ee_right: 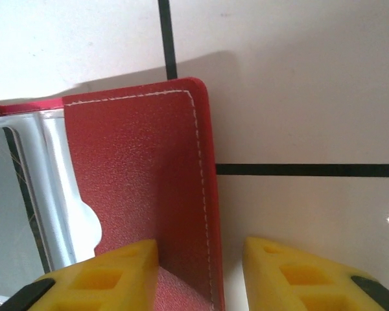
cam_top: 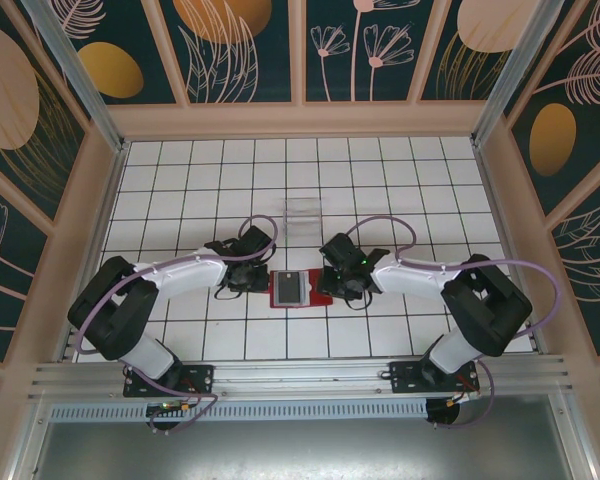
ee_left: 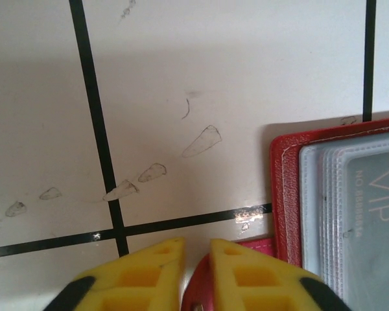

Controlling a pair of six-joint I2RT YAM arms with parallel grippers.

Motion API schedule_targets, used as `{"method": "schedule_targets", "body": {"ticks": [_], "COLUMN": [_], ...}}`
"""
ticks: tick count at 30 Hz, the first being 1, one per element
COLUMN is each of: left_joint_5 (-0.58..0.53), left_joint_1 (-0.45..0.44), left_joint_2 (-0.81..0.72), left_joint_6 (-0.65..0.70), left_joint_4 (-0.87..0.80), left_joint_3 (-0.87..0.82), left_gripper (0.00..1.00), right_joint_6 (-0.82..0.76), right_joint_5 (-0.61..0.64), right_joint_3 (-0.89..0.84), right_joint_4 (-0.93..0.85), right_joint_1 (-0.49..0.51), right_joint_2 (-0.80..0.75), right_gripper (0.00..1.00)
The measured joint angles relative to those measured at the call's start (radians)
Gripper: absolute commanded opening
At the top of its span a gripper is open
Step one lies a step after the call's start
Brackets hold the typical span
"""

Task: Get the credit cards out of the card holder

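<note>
A small red leather card holder with stitched, rounded edges lies open on a white tiled table, midway between the two arms and just in front of a small clear plastic box. The credit cards, pale grey with "VIP" printed on the top one, sit tucked in its see-through pockets; none is out yet. In the left wrist view, the left gripper hovers at the holder's corner. Its yellow fingers are only narrowly parted around the thin red tab, and we cannot tell whether they pinch it or merely straddle it. In the right wrist view, the right gripper has its jaws apart, one finger over the red flap and the other over bare tile beyond its stitched edge, gripping nothing. We judge the step in hand to be spreading and steadying the holder. The next move likely calls for one gripper to pin the leather while the other finds a card's exposed edge and slides it out along its pocket.
</note>
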Motion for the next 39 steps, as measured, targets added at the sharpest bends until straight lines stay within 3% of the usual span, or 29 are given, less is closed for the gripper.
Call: {"method": "schedule_targets", "body": {"ticks": [4,14,22,28,39], "left_joint_5": [-0.034,-0.066,0.051,0.112,0.233], "left_joint_1": [0.0,0.0,0.0,0.0,0.0], "left_joint_2": [-0.044,-0.163,-0.143,-0.112,-0.085], "left_joint_6": [-0.013,-0.049,-0.048,-0.058,-0.126], "left_joint_4": [-0.032,-0.162,-0.061,-0.012,0.149], "left_joint_3": [0.008,0.171,0.16,0.09,-0.029], "left_gripper": [0.35,0.37,0.29,0.19,0.18], "right_joint_6": [0.002,0.019,0.007,-0.002,-0.004], "right_joint_5": [0.014,0.04,0.041,-0.031,-0.218], "right_joint_3": [0.003,0.075,0.158,0.217,0.151], "right_joint_4": [-0.049,-0.204,-0.22,-0.121,0.087], "right_joint_1": [-0.004,-0.026,-0.028,-0.027,-0.028], "right_joint_2": [-0.031,-0.113,-0.116,-0.11,0.031], "right_gripper": [0.4,0.4,0.38,0.35,0.31]}}
